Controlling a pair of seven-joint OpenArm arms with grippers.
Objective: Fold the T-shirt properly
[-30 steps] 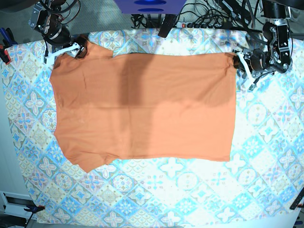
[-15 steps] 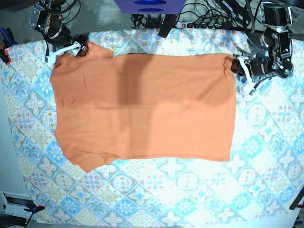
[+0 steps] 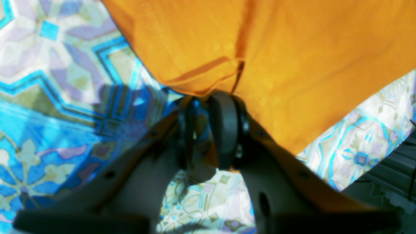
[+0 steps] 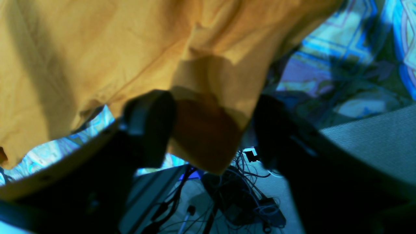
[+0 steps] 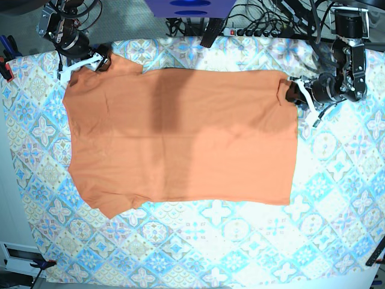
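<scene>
The orange T-shirt (image 5: pixel 180 138) lies spread flat on the patterned tablecloth (image 5: pixel 240 241), sleeves toward the left of the base view. My left gripper (image 5: pixel 296 94) is at the shirt's far right corner. In the left wrist view its fingers (image 3: pixel 224 130) stand almost together on the hem of the T-shirt (image 3: pixel 292 65), and that corner is bunched inward. At the far left sleeve is my right gripper (image 5: pixel 99 62). In the right wrist view its jaws stand wide apart, the right gripper (image 4: pixel 209 110) straddling the sleeve hem of the T-shirt (image 4: pixel 81 58), which touches one finger (image 4: pixel 149 126).
Cables and a power strip (image 5: pixel 264 24) run along the table's back edge, next to a blue object (image 5: pixel 192 7). Past the edge, the right wrist view shows floor cables (image 4: pixel 234 195). A clamp (image 5: pixel 6 66) grips the cloth at the left edge.
My left gripper has slid left onto the shirt's corner and narrowed, pulling that corner slightly inward. The right gripper's jaws have narrowed a little around the sleeve without shifting place.
</scene>
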